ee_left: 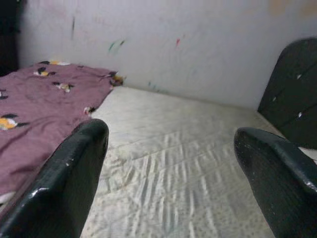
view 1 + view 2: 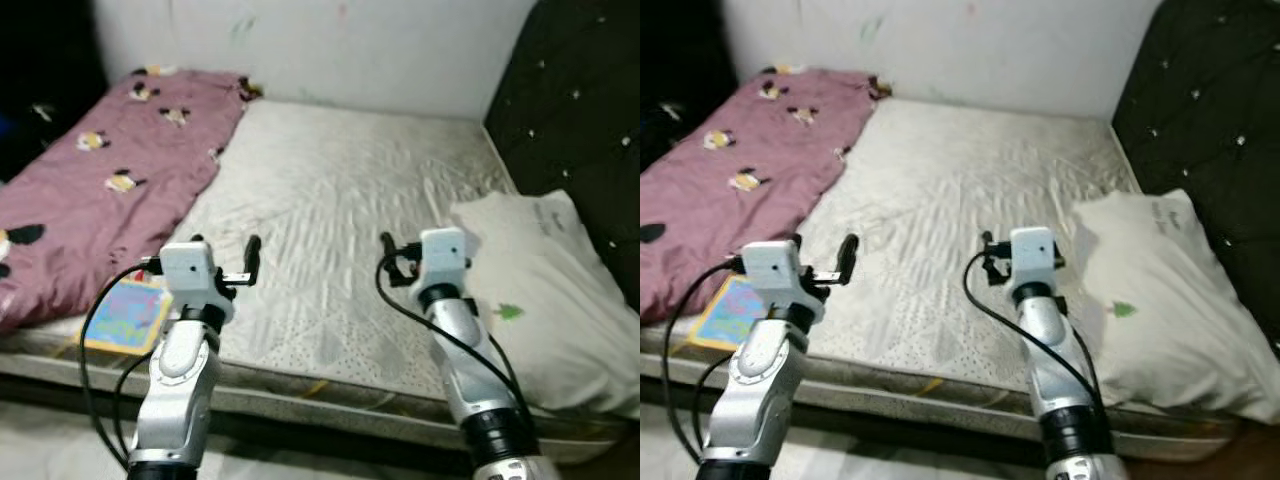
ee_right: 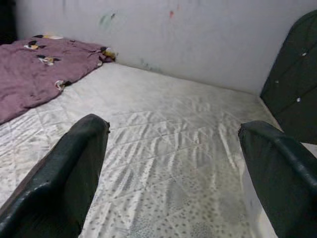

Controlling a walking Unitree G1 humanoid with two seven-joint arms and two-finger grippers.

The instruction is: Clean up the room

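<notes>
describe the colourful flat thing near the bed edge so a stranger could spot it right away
Start at the mattress and go to its front corner on the robot's left, where the maroon blanket ends. There, just beside the left gripper, lies a flat book. Its bright yellow border and blue, busy cover set it apart from the plain white sheet and the cartoon-print blanket.

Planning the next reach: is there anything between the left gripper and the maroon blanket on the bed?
Nothing visible stands in the way. The left gripper hovers open over bare mattress, and the maroon blanket lies to its left with only sheet between. The colourful book sits lower, at the bed's near edge, off that path.
</notes>
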